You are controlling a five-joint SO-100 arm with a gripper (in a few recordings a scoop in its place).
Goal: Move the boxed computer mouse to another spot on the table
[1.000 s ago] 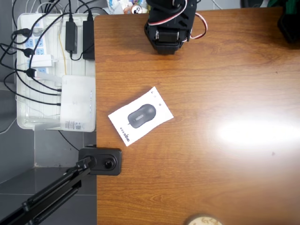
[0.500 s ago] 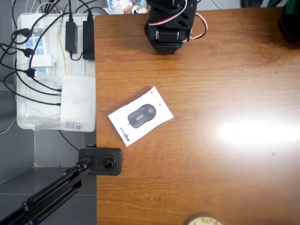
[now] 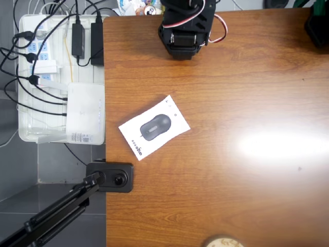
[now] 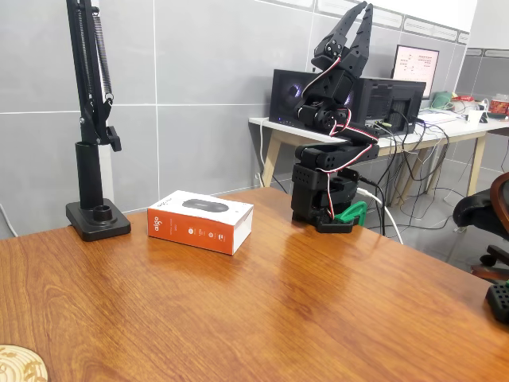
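The boxed computer mouse [image 4: 200, 220] lies flat on the worktop [image 4: 302, 318], picture side up and orange side towards the fixed camera, near the worktop's left edge in the overhead view [image 3: 154, 131] and just beside the black lamp base [image 4: 97, 220]; it sits well apart from the arm, so nothing is gripping it; the gripper [image 4: 358, 17] points straight up above the folded arm, a parked pose that judges as not yet reaching; its jaws stand slightly parted and empty; compared with a second ago, nothing has shifted, box and arm alike.
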